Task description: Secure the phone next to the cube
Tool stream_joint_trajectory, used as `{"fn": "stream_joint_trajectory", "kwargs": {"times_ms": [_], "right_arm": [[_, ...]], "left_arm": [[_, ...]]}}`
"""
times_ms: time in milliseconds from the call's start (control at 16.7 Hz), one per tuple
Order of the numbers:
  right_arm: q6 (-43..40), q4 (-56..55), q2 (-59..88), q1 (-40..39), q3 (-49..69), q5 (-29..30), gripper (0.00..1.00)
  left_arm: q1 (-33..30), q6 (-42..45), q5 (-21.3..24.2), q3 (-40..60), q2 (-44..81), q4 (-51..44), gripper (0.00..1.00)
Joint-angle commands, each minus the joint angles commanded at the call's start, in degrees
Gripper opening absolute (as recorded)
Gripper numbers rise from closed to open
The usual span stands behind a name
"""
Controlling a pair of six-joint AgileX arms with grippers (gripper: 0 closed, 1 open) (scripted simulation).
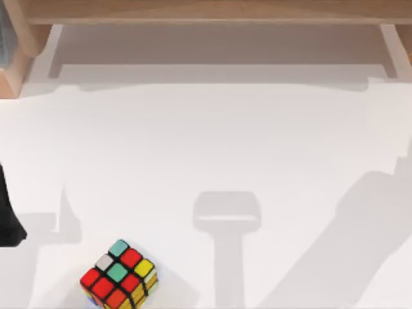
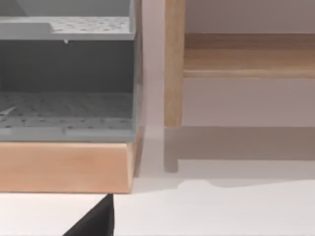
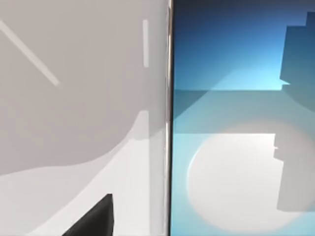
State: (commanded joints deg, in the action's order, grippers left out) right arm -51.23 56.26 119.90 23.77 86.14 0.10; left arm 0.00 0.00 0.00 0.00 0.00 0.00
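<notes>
The cube (image 1: pixel 120 275), with red, teal, yellow, orange and white stickers on a black frame, sits on the white table near the front edge at the left. The phone (image 3: pixel 236 123) lies close under the right wrist camera, its glossy blue screen facing up and its thin edge running straight along the white table. A dark part of my right gripper (image 3: pixel 93 219) shows just beside that edge. My left arm (image 1: pixel 8 215) stays at the table's left edge, left of the cube and a little behind it, and a dark part of my left gripper (image 2: pixel 96 221) hangs over the table.
A wooden shelf frame (image 1: pixel 206 9) runs along the back of the table. In the left wrist view a grey perforated bin (image 2: pixel 66 73) rests on a wooden base, with a wooden post (image 2: pixel 173 64) beside it. Arm shadows fall across the white table (image 1: pixel 257 141).
</notes>
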Motion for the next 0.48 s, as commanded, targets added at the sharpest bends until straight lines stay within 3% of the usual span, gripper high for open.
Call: {"fn": "stream_joint_trajectory", "kwargs": {"times_ms": [480], "right_arm": [[0.1, -7.0, 3.1, -0.1, -3.8, 0.0, 1.0]], "left_arm": [[0.0, 0.0, 0.0, 0.0, 0.0, 0.0, 1.0]]}}
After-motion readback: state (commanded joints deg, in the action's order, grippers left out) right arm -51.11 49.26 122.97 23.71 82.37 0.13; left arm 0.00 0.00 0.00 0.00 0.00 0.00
